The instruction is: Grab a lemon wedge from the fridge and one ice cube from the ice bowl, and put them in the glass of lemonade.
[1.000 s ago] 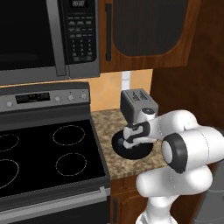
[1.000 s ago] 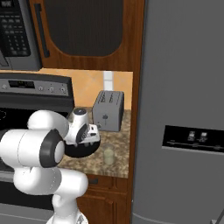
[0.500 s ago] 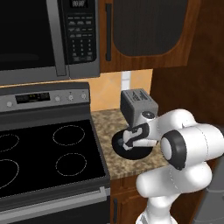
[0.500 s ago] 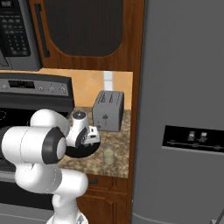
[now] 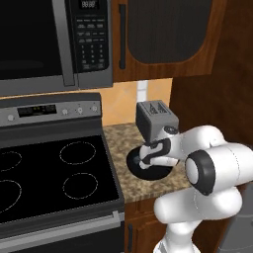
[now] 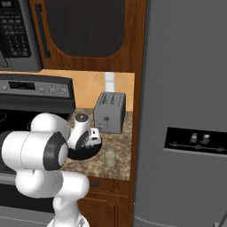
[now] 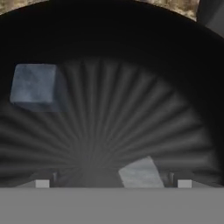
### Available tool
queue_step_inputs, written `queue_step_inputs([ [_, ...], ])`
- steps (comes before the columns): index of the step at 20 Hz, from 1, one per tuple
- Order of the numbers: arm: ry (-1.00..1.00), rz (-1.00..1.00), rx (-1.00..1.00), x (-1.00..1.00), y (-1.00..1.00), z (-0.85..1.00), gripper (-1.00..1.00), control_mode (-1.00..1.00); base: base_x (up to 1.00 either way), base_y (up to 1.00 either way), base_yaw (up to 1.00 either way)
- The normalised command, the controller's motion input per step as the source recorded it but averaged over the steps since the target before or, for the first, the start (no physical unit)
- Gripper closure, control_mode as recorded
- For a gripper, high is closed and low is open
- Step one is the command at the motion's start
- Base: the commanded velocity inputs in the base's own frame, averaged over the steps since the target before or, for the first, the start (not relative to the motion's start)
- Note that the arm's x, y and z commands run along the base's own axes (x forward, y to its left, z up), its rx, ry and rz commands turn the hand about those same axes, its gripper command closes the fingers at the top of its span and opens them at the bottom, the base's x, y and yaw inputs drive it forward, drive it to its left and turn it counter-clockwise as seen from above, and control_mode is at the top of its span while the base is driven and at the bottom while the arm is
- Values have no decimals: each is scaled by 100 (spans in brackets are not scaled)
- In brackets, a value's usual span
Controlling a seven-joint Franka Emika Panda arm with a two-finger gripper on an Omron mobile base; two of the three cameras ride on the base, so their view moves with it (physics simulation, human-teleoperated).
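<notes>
The gripper (image 7: 111,183) hangs low inside the ice bowl (image 5: 148,170), its fingertips (image 7: 42,183) spread wide with one ice cube (image 7: 141,173) lying between them on the ribbed black floor and a second cube (image 7: 34,86) farther off to the left. Just right of the bowl on the speckled counter (image 6: 122,155) stands the glass of lemonade (image 6: 110,157). Beyond them sits the toaster (image 6: 109,112), with the fridge (image 6: 186,111) closed at the right.

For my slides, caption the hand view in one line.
Gripper low inside the black ice bowl, one ice cube between its fingertips, another cube apart.
</notes>
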Motion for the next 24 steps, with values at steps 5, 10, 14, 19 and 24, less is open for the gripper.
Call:
queue_step_inputs([
  [5, 0, 4, 0, -28, 6, 0, -100, -100, 0, 0, 0],
  [10, 0, 0, 1, 4, 9, 8, -100, -100, 0, 0, 0],
  [14, 0, 0, 4, 11, -27, 0, -100, -100, 0, 0, 0],
  [19, 0, 0, 1, 8, -23, 0, -100, -100, 0, 0, 0],
  [24, 0, 0, 0, 15, 0, 3, -100, -100, 0, 0, 0],
])
